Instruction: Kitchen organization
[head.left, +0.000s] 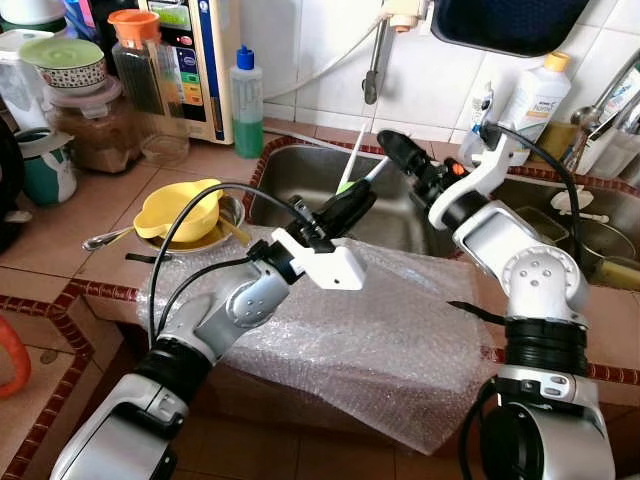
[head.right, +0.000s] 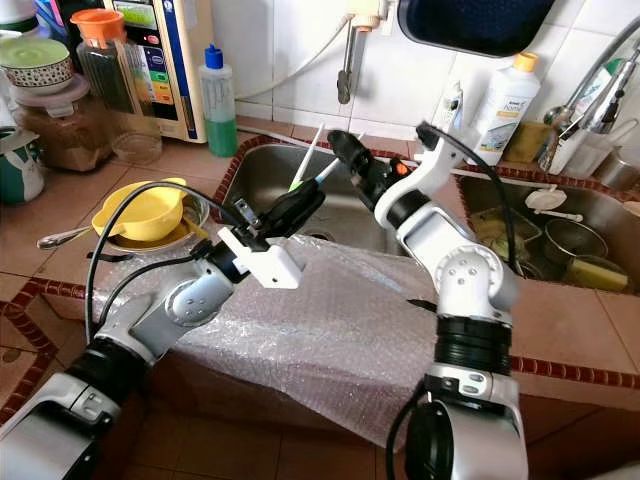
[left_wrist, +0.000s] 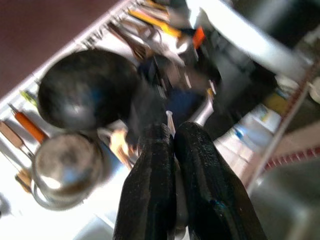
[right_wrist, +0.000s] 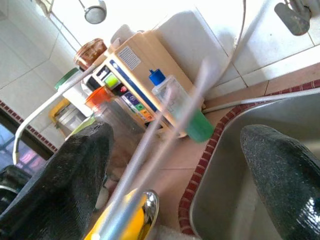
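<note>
Both arms reach forward over the sink at frame centre. The left gripper points up and to the right, its fingers pressed together on the handle of a thin white utensil with a green part, which rises tilted toward the tiled wall. The right gripper extends toward the upper left, its tips just beside that utensil; its fingers stand wide apart with the utensil's pale handle between them.

The left wrist view, blurred, shows what the head views do not: dark pans and a steel pot hanging with other utensils. The right wrist view shows a blurred pale rod crossing between the fingers, a green bottle with a blue cap and a cream appliance behind it.

Bubble wrap drapes over the front edge of the red-trimmed tiled table. At left centre a yellow funnel sits in a dish. A white detergent bottle stands at upper right.
</note>
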